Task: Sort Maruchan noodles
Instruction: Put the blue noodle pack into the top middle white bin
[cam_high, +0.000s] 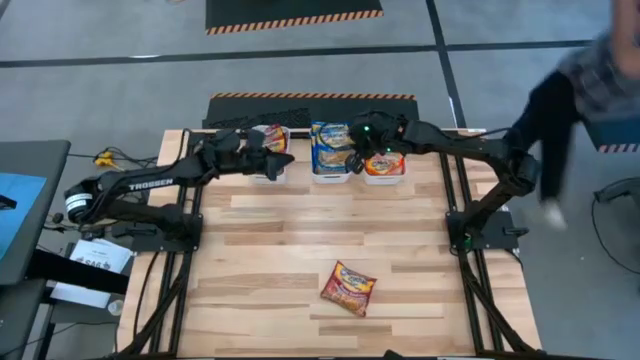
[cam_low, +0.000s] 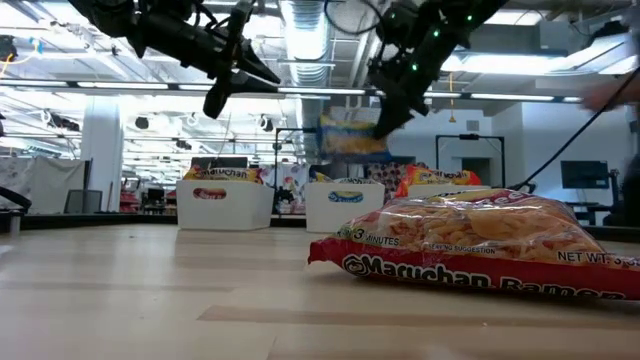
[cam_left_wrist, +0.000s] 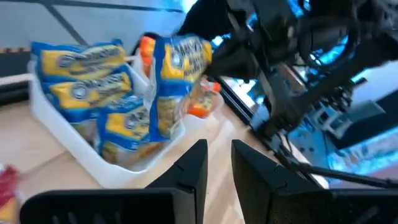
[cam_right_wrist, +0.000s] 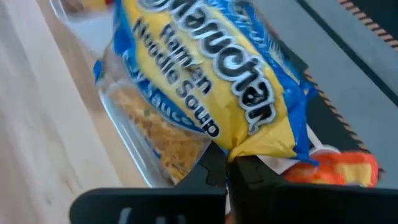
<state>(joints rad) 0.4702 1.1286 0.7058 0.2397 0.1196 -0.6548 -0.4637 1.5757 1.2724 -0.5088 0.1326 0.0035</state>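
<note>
Closest to the low camera lies a dark red, glossy flat packet of Maruchan noodles (cam_low: 480, 250), alone on the pale wooden surface (cam_low: 150, 300); beyond it stand three white rectangular plastic bins, the middle bin (cam_low: 345, 205) showing blue packets. From above, that red packet sits well apart from the bins, while the right tool (cam_high: 352, 147) hovers over the middle bin and the left tool (cam_high: 285, 160) waits by the left bin (cam_high: 268, 172). The left wrist view shows its fingers slightly spread, holding nothing. The right wrist view shows the tool pinching a blue-and-yellow crinkly packet (cam_right_wrist: 211, 81) by its sealed end. I'd judge these packets light, slippery and brittle inside; seams look like the safest hold.
</note>
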